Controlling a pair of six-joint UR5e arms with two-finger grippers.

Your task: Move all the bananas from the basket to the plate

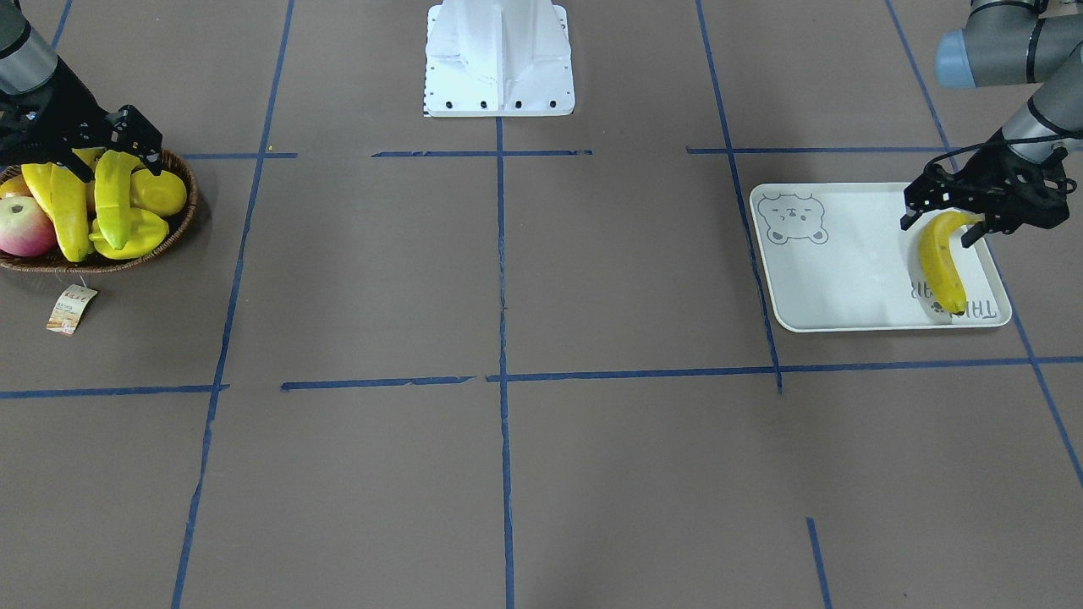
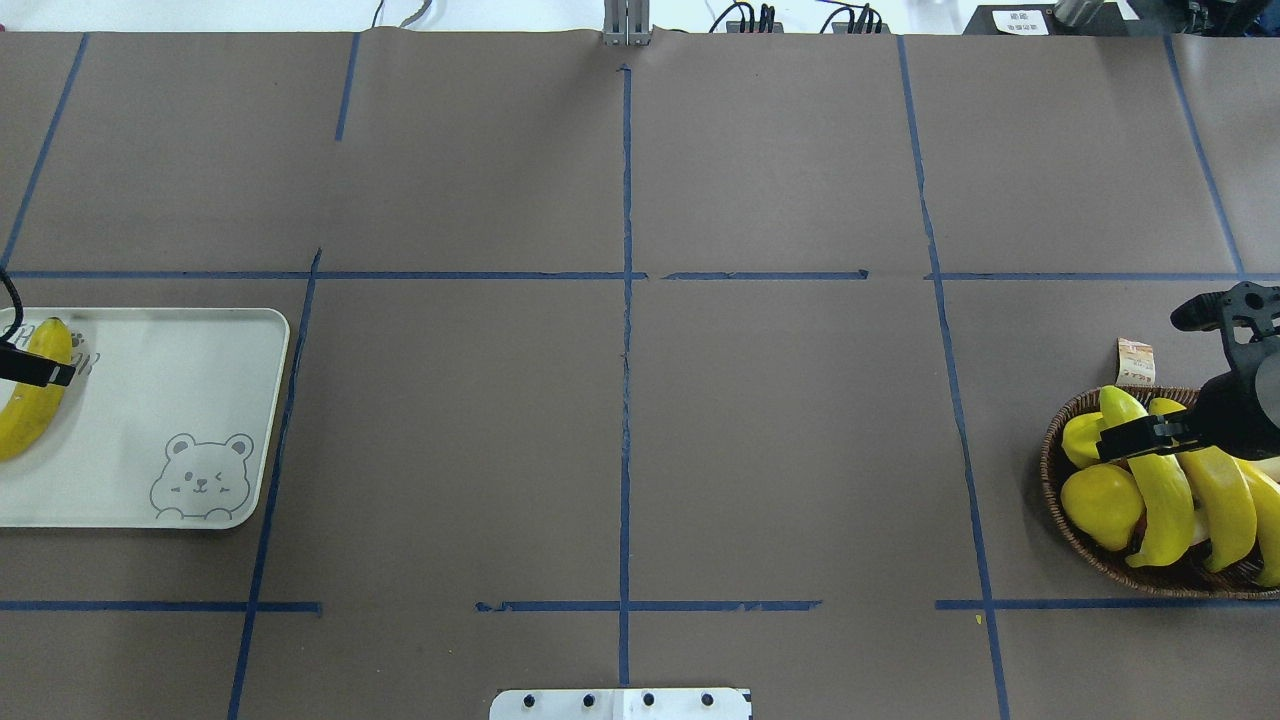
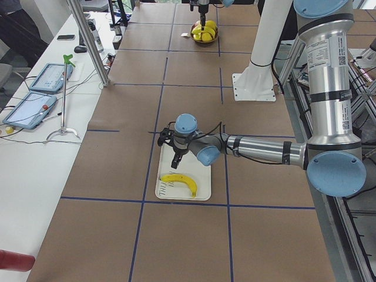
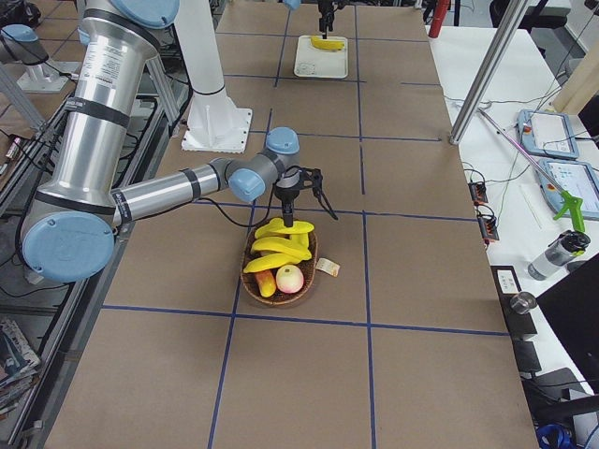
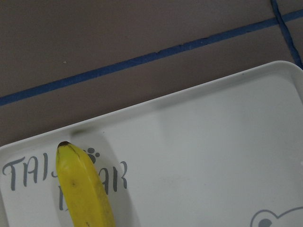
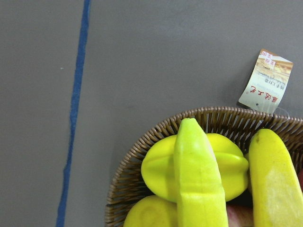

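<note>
One yellow banana (image 1: 941, 262) lies on the white bear-face plate (image 1: 846, 271) at its outer end; it also shows in the left wrist view (image 5: 85, 189). My left gripper (image 1: 941, 224) is open, its fingers on either side of the banana's upper end. The wicker basket (image 1: 182, 220) holds three more bananas. My right gripper (image 1: 114, 161) is open and straddles the top of one banana (image 1: 110, 194), which also shows in the right wrist view (image 6: 199, 179). Another banana (image 1: 68, 211) lies beside it.
The basket also holds a ridged yellow starfruit (image 1: 127, 241), a round yellow lemon-like fruit (image 1: 162, 193) and a red-green apple (image 1: 25, 227). Its paper tag (image 1: 72, 309) lies on the table. The robot's white base (image 1: 499, 59) stands at the table's middle rear.
</note>
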